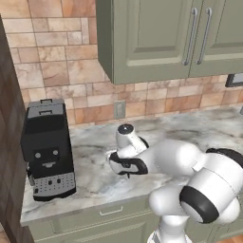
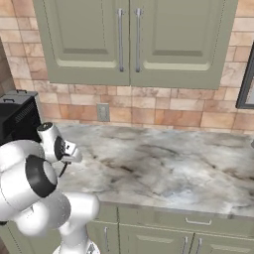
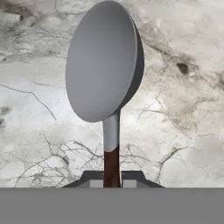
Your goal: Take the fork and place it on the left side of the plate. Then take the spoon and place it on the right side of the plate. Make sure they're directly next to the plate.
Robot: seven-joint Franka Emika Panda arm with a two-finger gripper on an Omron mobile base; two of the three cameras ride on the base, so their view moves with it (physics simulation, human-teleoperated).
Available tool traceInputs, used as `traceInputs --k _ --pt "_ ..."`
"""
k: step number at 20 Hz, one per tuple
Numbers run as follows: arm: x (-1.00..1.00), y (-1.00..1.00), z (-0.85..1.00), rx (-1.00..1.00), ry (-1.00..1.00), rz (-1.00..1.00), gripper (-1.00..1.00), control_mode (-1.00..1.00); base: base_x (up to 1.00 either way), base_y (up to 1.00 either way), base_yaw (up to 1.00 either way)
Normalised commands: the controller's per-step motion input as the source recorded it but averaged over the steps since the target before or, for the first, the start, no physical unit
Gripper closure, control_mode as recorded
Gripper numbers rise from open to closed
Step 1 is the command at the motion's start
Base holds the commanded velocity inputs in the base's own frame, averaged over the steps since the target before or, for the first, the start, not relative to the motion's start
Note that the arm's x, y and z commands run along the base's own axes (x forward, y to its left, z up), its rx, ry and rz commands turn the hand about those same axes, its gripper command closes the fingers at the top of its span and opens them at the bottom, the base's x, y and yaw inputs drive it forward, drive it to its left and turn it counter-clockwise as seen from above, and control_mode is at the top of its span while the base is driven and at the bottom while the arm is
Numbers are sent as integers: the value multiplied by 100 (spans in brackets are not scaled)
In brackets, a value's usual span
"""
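Observation:
My gripper [image 3: 111, 180] is shut on the spoon's dark reddish-brown handle [image 3: 111, 164]. The spoon's round silver bowl [image 3: 103, 61] sticks out ahead of the fingertips [image 3: 89, 179], over bare marble counter [image 3: 183, 131]. In the left base view the hand [image 1: 127, 166] hangs low over the counter's middle, near the front edge, pointing down. The fork and the plate are out of view or hidden behind the arm.
A black coffee machine [image 1: 47, 149] stands at the counter's left end, close to the hand. Green wall cabinets [image 2: 129, 39] hang above the brick backsplash. The marble counter [image 2: 163, 163] stretches away to the right. Drawers [image 1: 111, 211] run below the front edge.

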Motion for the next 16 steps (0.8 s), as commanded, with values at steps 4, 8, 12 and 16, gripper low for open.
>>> traceInputs --k 4,8,12,16 --pt "-53 -40 96 4 -25 1 100 -100 0 0 0" --pt "-59 -41 97 6 -20 1 100 -100 0 0 0" --pt "-75 -43 89 9 -15 0 100 -100 0 0 0" --pt "-56 -42 80 10 -7 0 100 -100 0 0 0"
